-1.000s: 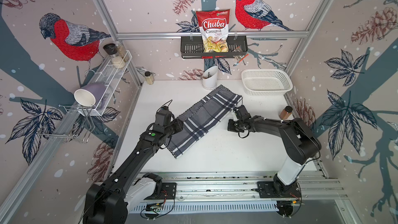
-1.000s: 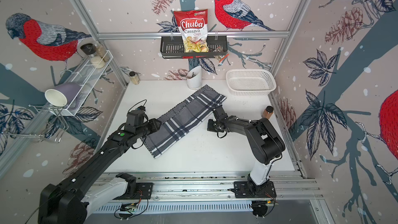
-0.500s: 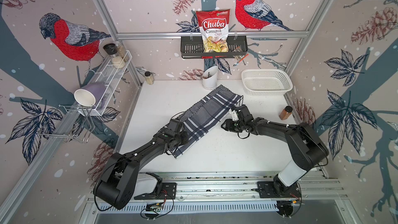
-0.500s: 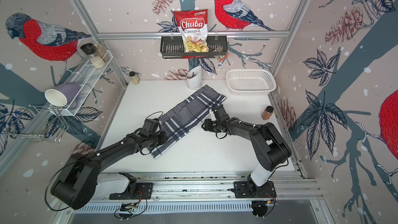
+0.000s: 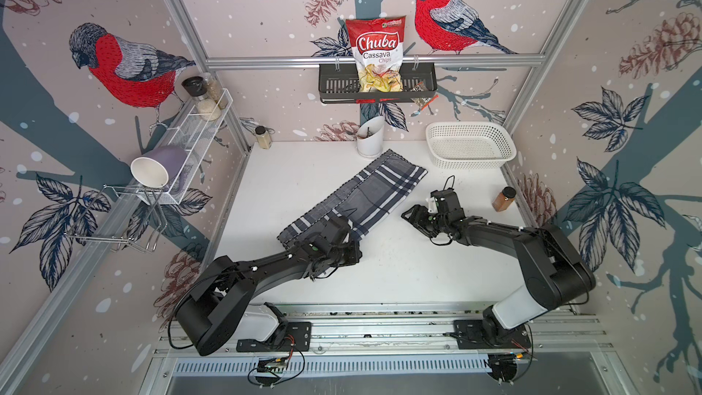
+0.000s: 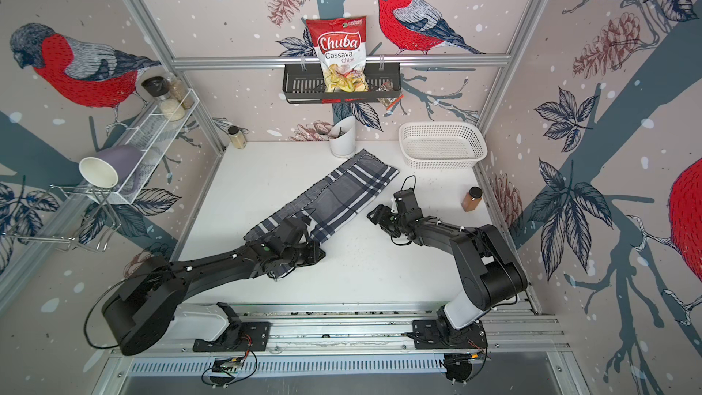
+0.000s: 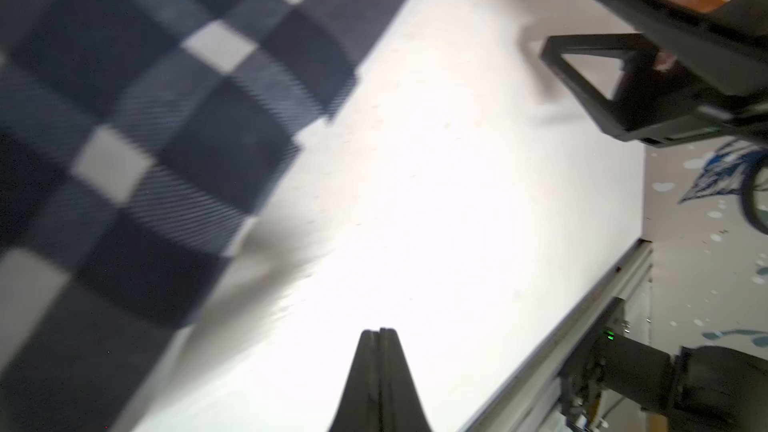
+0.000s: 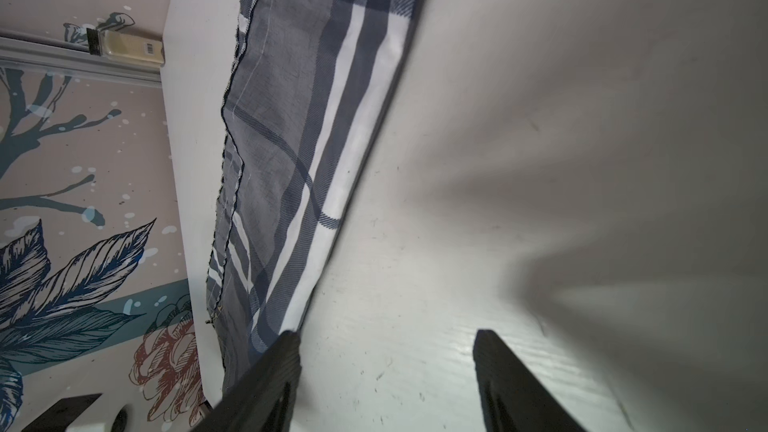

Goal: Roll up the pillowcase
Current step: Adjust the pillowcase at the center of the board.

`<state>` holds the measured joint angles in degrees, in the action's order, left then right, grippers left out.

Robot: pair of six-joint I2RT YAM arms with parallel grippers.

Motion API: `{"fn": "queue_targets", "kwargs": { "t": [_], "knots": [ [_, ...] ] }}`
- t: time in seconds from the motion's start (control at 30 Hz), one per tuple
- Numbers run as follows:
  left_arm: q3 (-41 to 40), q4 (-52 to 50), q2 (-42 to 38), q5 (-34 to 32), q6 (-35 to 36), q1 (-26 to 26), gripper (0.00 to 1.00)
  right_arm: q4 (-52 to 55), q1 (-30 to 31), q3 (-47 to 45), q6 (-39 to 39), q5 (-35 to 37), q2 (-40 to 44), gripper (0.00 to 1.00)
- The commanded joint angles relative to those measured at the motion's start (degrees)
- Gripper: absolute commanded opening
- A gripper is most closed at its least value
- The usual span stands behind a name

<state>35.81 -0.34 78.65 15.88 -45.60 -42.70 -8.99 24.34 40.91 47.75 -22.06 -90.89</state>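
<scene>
Left wrist, L end effector (image 7: 379,332) clenched beside pillowcase (image 7: 137,118), R end effector (image 8: 387,336) released

left fingers (image 7: 365,380) together, right fingers (image 8: 507,384) apart; left arm (image 5: 262,269) and right arm (image 5: 494,231) low

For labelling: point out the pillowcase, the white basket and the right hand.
pillowcase (image 5: 383,191): in a top view, cloth's middle.
white basket (image 5: 471,163): in a top view, front wall.
right hand (image 8: 386,338): right wrist view, midway between fingertips.
</scene>
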Motion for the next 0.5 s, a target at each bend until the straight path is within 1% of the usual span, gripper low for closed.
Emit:
{"fn": "queue_targets", "kwargs": {
  "t": [0.0, 0.07, 0.13, 0.17, 0.2, 0.27, 0.33, 0.4, 0.47],
  "knots": [
    [2.2, -0.2, -2.5, -3.0, -1.5, -0.3, 0.05, 0.7, 1.6, 1.8, -3.1, -4.2, -1.3, 0.71],
    [2.8, -2.3, -7.1, -6.7, -1.1, 1.7, 0.08, 1.6, 4.6, 3.7, -3.5, -5.7, -3.5, 0.71],
    [3.3, -5.7, -11.7, -9.7, -0.2, 6.7, 0.14, 0.1, 8.3, 4.9, -2.2, -6.7, -6.2, 0.71],
    [3.2, -6.8, -13.4, -10.4, 0.3, 9.5, 0.19, -1.6, 9.9, 5.0, -0.9, -6.9, -7.5, 0.72],
    [3.3, -8.3, -14.7, -10.2, 1.2, 13.4, 0.22, -4.6, 11.5, 4.9, 1.7, -7.1, -8.9, 0.71],
    [3.5, -11.3, -16.1, -8.1, 3.3, 21.0, 0.22, -12.7, 13.9, 3.6, 7.5, -7.5, -11.8, 0.71],
    [3.3, -13.4, -17.2, -6.7, 5.5, 26.7, 0.23, -18.1, 15.4, 3.5, 11.3, -5.9, -14.3, 0.69],
    [2.8, -15.3, -18.4, -5.9, 7.3, 31.0, 0.25, -21.8, 16.4, 4.2, 12.9, -4.3, -16.7, 0.66],
    [1.6, -15.8, -19.7, -4.6, 7.9, 33.7, 0.27, -24.5, 16.8, 4.5, 14.2, -3.2, -18.0, 0.6]
  ]
}}
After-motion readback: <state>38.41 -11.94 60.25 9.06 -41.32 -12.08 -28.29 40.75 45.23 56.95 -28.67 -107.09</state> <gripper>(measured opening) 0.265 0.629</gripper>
